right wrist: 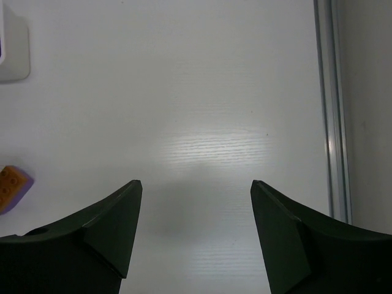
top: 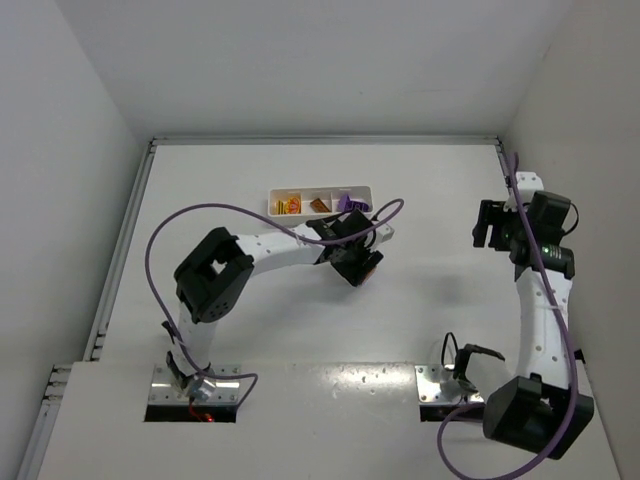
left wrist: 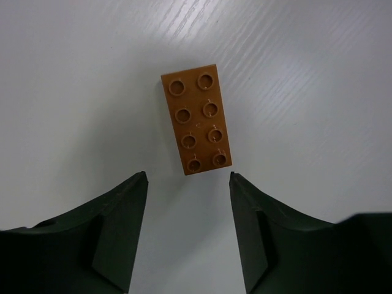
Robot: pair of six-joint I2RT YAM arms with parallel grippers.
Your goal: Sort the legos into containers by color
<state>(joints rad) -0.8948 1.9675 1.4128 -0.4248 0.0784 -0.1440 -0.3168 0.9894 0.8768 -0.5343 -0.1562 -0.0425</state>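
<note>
An orange two-by-four lego (left wrist: 196, 119) lies flat on the white table, studs up, just ahead of my left gripper (left wrist: 188, 179). That gripper is open and empty, its jaws apart and short of the brick. From above, the left gripper (top: 358, 264) hovers just below the white three-compartment tray (top: 322, 189), with the orange lego (top: 371, 270) at its tip. The tray holds yellow and orange legos (top: 290, 205) on the left, an orange one (top: 319, 205) in the middle and a purple one (top: 350, 202) on the right. My right gripper (right wrist: 196, 184) is open and empty over bare table, far right (top: 487, 222).
A corner of the tray (right wrist: 12, 49) and an orange lego with a purple edge (right wrist: 9, 187) show at the left border of the right wrist view. A metal rail (right wrist: 334, 110) runs along the table's right edge. The purple cable (top: 250, 210) arcs over the left arm.
</note>
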